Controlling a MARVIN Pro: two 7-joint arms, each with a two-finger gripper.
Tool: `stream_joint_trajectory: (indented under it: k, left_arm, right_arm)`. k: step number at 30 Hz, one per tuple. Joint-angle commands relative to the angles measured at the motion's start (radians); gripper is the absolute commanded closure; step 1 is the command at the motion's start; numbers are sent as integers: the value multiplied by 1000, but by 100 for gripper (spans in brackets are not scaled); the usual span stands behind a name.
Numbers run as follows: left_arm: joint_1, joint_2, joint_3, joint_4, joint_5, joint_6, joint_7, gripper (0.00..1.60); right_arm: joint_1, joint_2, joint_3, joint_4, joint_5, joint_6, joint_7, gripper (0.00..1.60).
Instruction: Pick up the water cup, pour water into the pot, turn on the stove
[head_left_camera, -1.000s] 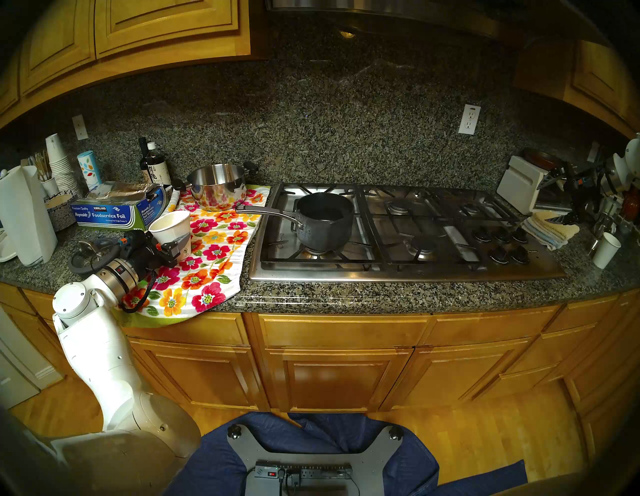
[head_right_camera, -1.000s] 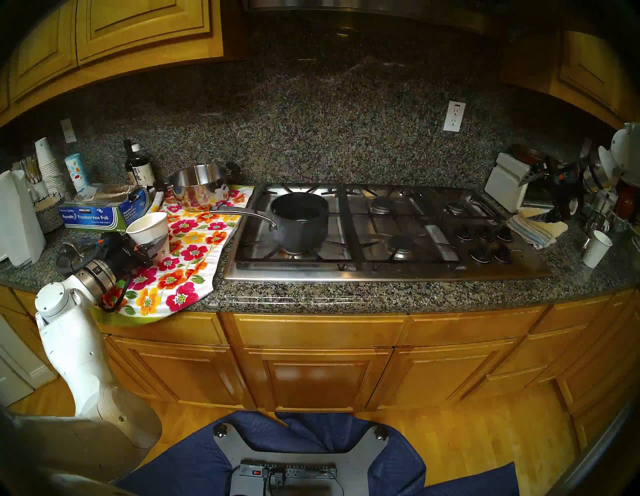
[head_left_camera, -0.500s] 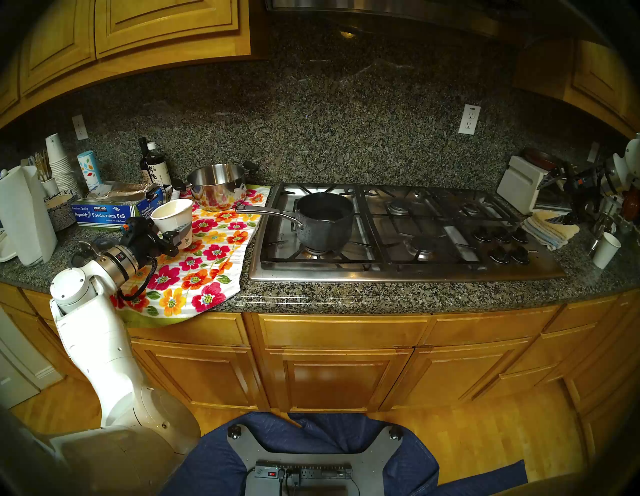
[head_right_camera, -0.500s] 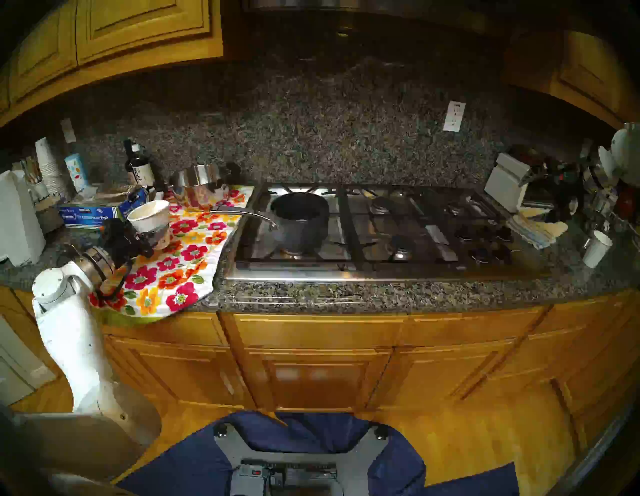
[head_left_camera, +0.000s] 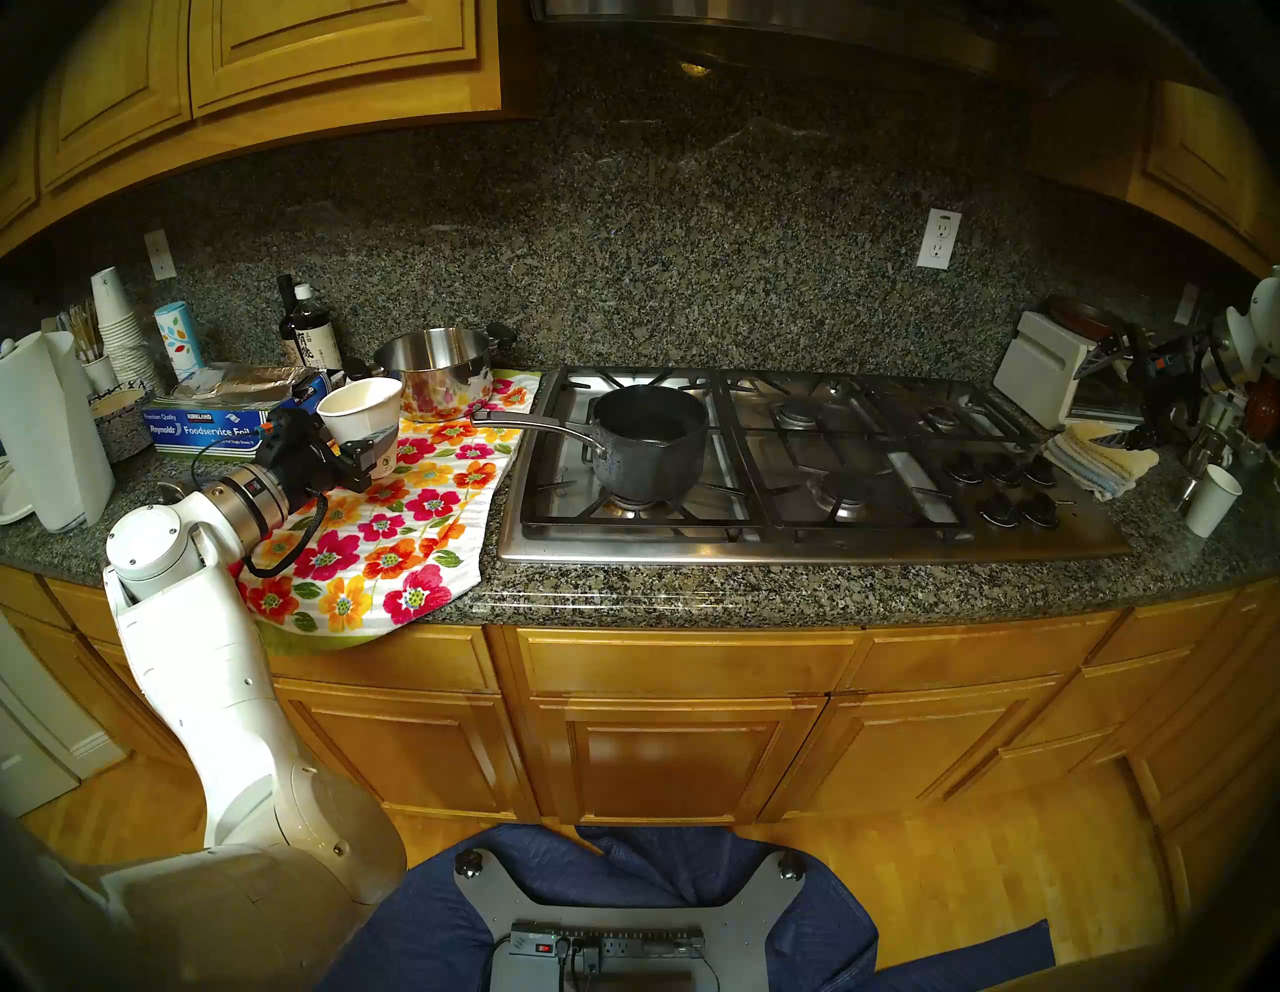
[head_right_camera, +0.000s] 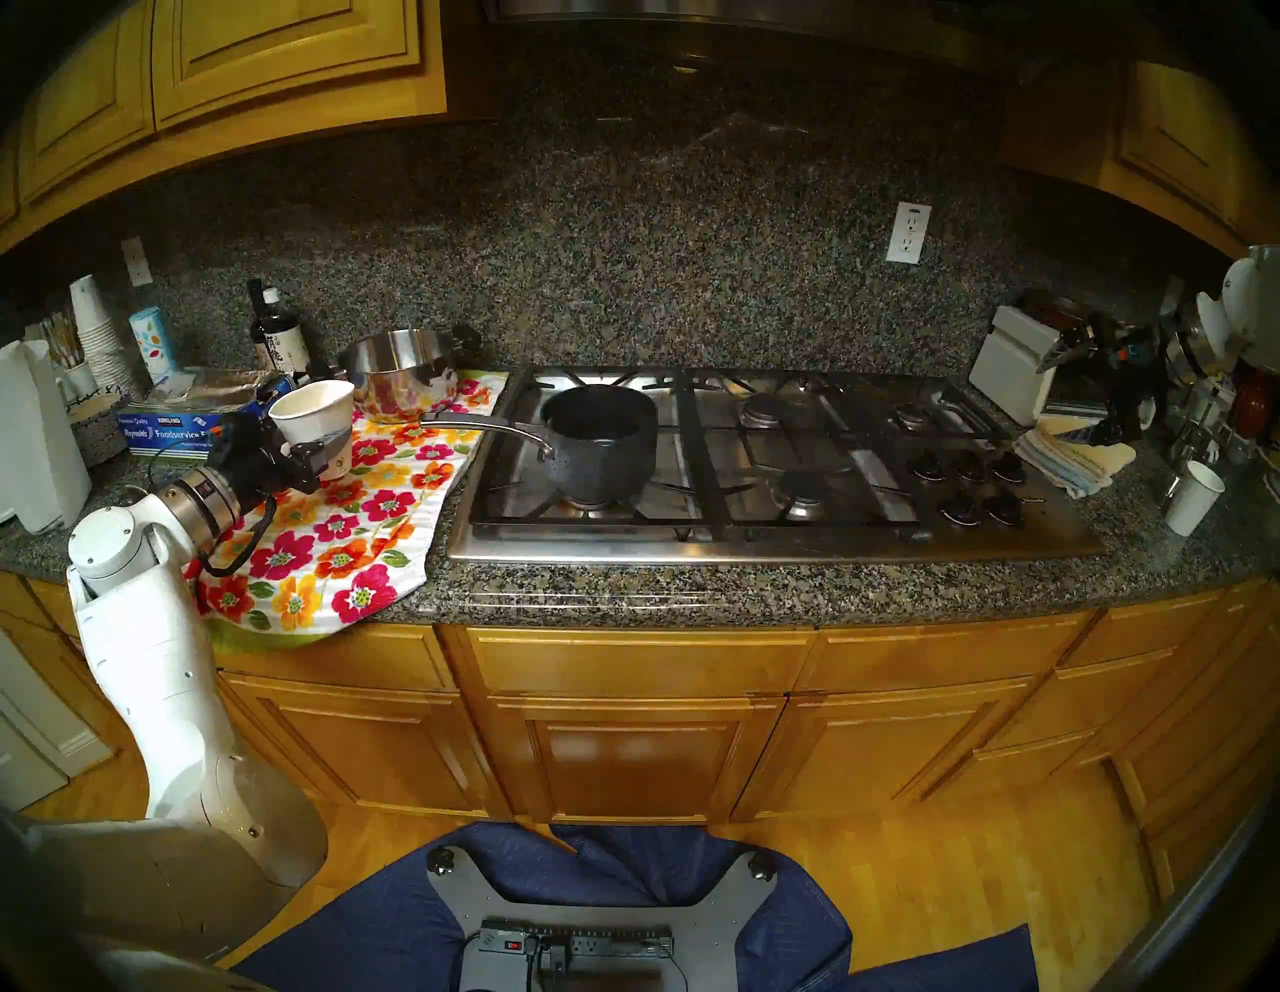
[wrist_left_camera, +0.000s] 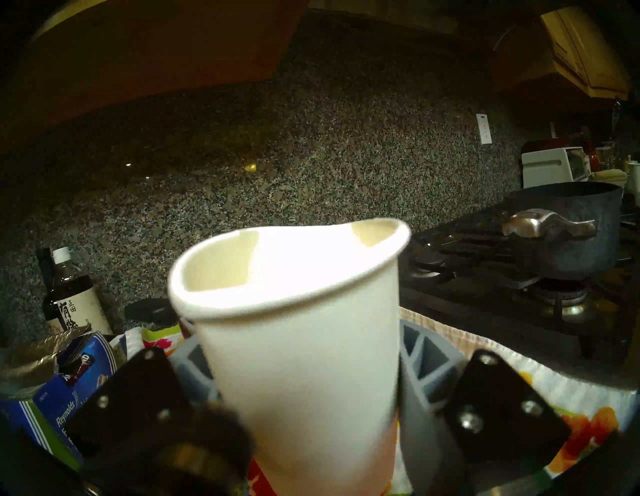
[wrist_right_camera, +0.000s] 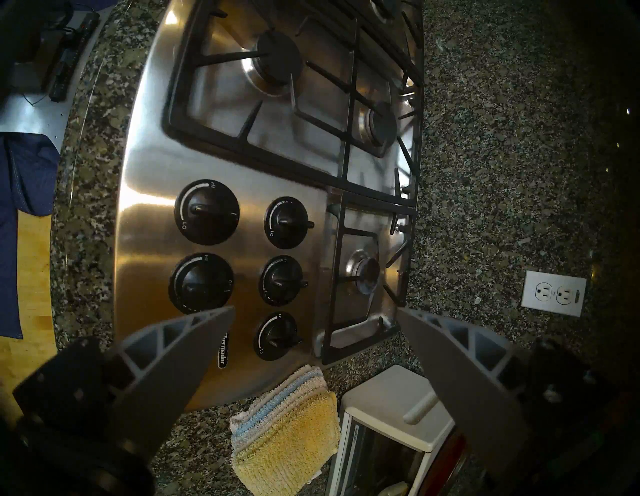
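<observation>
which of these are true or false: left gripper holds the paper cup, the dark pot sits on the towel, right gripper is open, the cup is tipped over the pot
1. The left gripper holds the water cup. True.
2. The pot sits on the floral towel. False: it stands on the stove, on a front burner grate.
3. The right gripper is open. True.
4. The cup is tipped over the pot. False: it is roughly upright above the towel, left of the pot.
</observation>
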Motion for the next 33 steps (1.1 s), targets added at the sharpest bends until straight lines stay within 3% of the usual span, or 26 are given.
stream_joint_trajectory:
  k: [1,22,33]
  left_arm:
    - [-66,5,30,-38,-4,6,12,105]
    - [-110,35,100,-68,2,37,-5,104]
    - [-94,35,127,-159,-10,72,-80,104]
  right_arm:
    - [26,-9,7,20,4,-1,-7,0]
    - [25,-9,7,20,4,-1,-7,0]
    - [26,-9,7,20,4,-1,-7,0]
